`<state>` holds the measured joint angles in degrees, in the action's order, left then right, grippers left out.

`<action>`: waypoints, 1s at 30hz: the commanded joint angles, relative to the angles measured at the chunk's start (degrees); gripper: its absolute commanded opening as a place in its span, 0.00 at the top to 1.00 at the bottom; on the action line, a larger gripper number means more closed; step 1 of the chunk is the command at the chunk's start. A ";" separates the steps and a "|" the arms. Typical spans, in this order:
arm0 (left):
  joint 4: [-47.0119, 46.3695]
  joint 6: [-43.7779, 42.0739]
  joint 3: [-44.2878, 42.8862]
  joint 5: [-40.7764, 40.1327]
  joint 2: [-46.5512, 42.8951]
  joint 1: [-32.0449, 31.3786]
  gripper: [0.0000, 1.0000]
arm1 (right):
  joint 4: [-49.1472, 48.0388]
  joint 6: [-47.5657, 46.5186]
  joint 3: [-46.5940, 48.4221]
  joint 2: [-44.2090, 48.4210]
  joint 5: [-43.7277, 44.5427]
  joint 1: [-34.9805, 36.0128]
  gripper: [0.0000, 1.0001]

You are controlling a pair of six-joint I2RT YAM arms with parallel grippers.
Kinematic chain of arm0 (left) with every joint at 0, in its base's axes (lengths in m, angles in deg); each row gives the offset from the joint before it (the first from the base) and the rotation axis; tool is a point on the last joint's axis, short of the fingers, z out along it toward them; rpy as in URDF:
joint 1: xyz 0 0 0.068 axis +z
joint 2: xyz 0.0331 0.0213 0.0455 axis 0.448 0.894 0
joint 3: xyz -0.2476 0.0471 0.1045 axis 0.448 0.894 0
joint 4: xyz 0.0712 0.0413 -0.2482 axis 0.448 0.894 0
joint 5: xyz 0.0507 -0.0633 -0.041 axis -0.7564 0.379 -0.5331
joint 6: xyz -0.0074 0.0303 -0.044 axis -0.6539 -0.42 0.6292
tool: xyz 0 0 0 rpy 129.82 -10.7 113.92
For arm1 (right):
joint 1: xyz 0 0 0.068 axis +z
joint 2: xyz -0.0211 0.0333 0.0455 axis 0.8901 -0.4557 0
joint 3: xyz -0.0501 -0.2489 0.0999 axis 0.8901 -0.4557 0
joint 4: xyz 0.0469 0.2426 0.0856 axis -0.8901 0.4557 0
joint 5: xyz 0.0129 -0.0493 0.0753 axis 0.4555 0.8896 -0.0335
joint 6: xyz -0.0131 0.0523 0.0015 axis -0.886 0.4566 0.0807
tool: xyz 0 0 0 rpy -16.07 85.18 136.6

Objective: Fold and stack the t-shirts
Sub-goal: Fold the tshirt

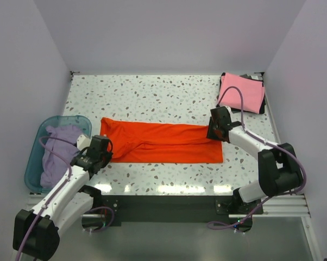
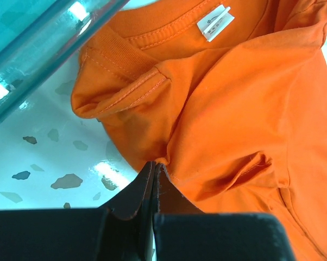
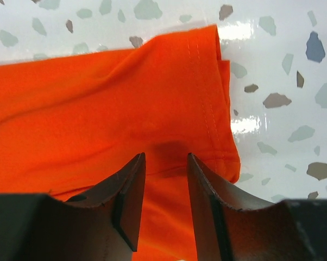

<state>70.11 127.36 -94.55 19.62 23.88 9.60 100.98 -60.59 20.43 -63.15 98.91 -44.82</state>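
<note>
The orange-red t-shirt point(image 1: 161, 142) lies folded into a long strip across the middle of the table. My left gripper point(image 1: 101, 148) is at its left, collar end, shut on a pinch of the orange cloth point(image 2: 218, 119) near the collar. My right gripper point(image 1: 215, 129) hovers over the strip's right, hem end point(image 3: 125, 109), jaws open with nothing between them. The pink t-shirt point(image 1: 242, 92) lies folded at the back right corner. The lavender t-shirt point(image 1: 59, 153) is bunched in the teal basin point(image 1: 36, 149).
The teal basin stands at the table's left edge, close beside my left gripper; its rim shows in the left wrist view point(image 2: 38, 49). The speckled tabletop point(image 1: 152, 95) runs behind the orange strip. White walls enclose the table on three sides.
</note>
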 commanded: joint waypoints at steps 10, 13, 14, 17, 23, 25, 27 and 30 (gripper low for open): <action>-0.88 -4.32 -2.65 -0.09 0.26 2.78 1.00 | 1.52 3.03 -9.61 14.63 -4.14 -0.05 0.62; -0.97 -4.84 -2.38 0.53 -0.26 3.57 0.96 | 1.96 2.94 -10.23 15.42 -3.79 -0.05 0.62; -1.15 -5.28 -2.47 1.05 -0.44 3.66 0.92 | 1.96 2.94 -9.97 15.51 -3.70 -0.05 0.63; -1.24 -7.30 -3.52 1.32 -1.41 3.74 0.74 | 2.48 2.68 -7.78 15.34 -3.09 -0.05 0.62; 2.02 -12.12 -7.74 0.09 -4.57 3.74 0.42 | 3.71 0.83 -2.42 12.70 -1.24 0.04 0.61; -1.05 -14.77 -9.32 1.31 -4.40 3.74 0.41 | 3.10 0.31 -1.10 11.65 -1.85 -0.05 0.61; -3.85 -16.53 -11.16 2.11 -2.30 3.74 0.42 | 2.40 0.04 0.13 10.24 -2.81 -0.05 0.60; -5.71 -16.02 -17.82 1.94 6.21 3.74 0.47 | 1.70 -0.22 3.21 6.29 -3.78 0.13 0.60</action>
<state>69.30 114.20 -106.15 21.22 24.76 13.05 104.61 -59.73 20.02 -54.08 95.83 -44.85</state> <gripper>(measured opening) 0.555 0.394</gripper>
